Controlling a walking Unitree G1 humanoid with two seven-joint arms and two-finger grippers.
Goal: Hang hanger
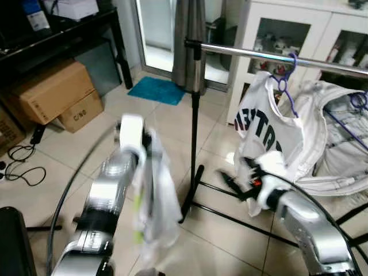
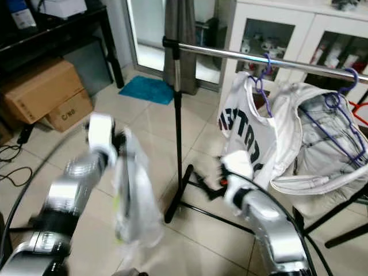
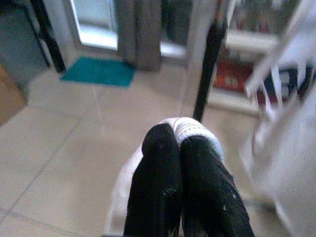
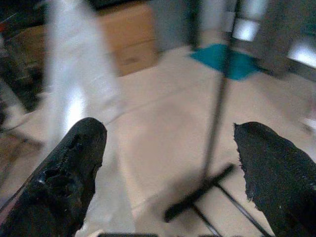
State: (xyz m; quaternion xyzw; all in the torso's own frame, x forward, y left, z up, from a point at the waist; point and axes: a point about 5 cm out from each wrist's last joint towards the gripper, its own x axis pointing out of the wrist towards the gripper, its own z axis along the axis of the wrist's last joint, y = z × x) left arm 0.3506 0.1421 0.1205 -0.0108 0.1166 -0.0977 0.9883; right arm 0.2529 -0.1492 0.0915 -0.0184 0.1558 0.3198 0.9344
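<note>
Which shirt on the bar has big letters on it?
The white shirt nearest the bar's free end, on a purple hanger. The garment beside it shows none.

Three cardboard boxes (image 1: 49,91), two purple hangers (image 2: 263,80)

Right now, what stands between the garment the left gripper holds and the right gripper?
In the left eye view, the rack's black upright pole stands between the white garment and the right gripper.

Left arm (image 2: 75,184) is hanging a blurred white garment (image 2: 135,195) just beside the rack's black upright pole (image 2: 177,132). Right gripper (image 2: 215,181) is hovering near the pole's base foot, under the white lettered shirt (image 2: 250,135) that is hanging from a purple hanger (image 2: 263,72) on the silver rail (image 2: 253,57).
</note>
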